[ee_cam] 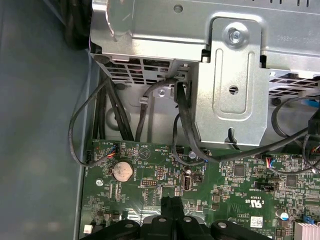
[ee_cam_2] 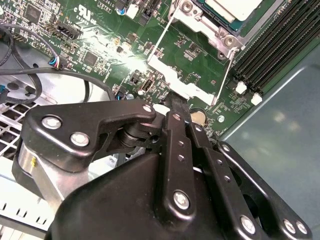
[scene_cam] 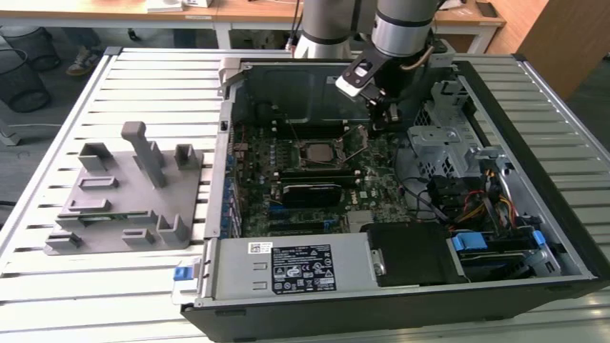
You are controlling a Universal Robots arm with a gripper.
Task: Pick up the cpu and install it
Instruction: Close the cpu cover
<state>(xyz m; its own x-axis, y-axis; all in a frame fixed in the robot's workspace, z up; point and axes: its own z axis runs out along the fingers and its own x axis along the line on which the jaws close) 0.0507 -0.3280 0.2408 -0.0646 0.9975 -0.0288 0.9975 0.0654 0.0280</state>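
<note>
The cpu [scene_cam: 319,151] lies flat inside the motherboard's socket frame in the open computer case, its silvery-white top showing; the second wrist view catches one corner of the cpu [ee_cam_2: 234,6]. My gripper [scene_cam: 388,116] hangs low over the board on the exterior view's right of the socket. Its black fingers are shut with nothing visible between them. In the second wrist view the gripper [ee_cam_2: 177,102] has its tips at the edge of the silver socket plate [ee_cam_2: 175,80] with its thin wire levers. The gripper [ee_cam: 172,204] points at the green board in the first wrist view.
A grey plastic fixture [scene_cam: 128,193] stands on the slatted table at the exterior view's left. Close to the arm is a metal drive cage [scene_cam: 443,143] with black cables [ee_cam: 182,125]. Memory slots [ee_cam_2: 280,45], a coin battery [ee_cam: 122,172] and the power supply [scene_cam: 291,268] surround the socket.
</note>
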